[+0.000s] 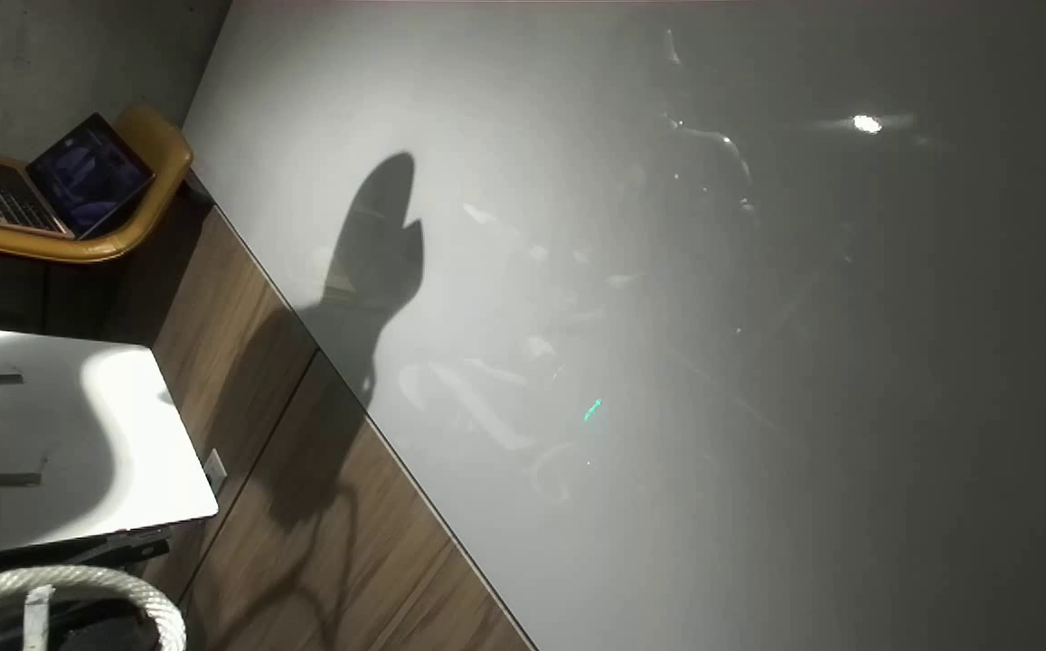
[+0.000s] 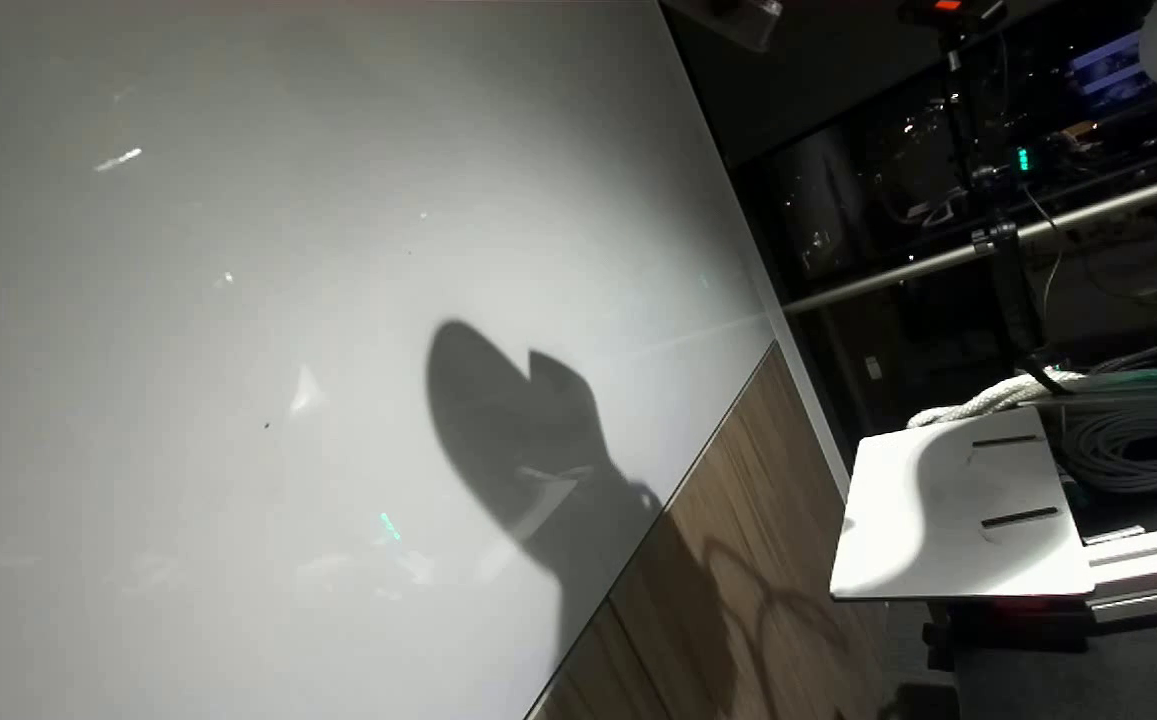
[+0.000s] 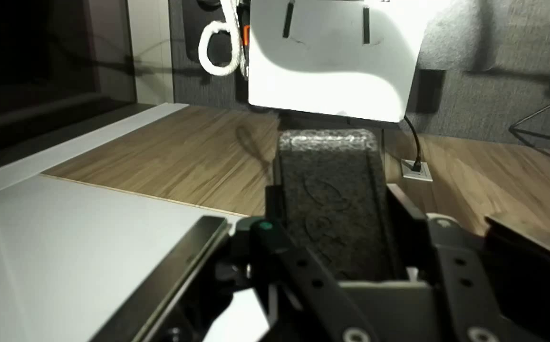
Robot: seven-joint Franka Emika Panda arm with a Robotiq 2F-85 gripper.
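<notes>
In the wrist view my gripper is shut on a dark grey, felt-like block with faint curved marks on its face. A finger pad lies along each long side of the block, and its far end sticks out past the pads. A large glossy white board lies to the left. The board also shows in both exterior views, with a dark shadow and a small green streak, mark or reflection. Gripper and block are out of both exterior views.
Wood panelling borders the board. A white plate and white rope are beyond it. A wall outlet holds a plug. A laptop sits on a yellow chair. A metal rail crosses the dark background.
</notes>
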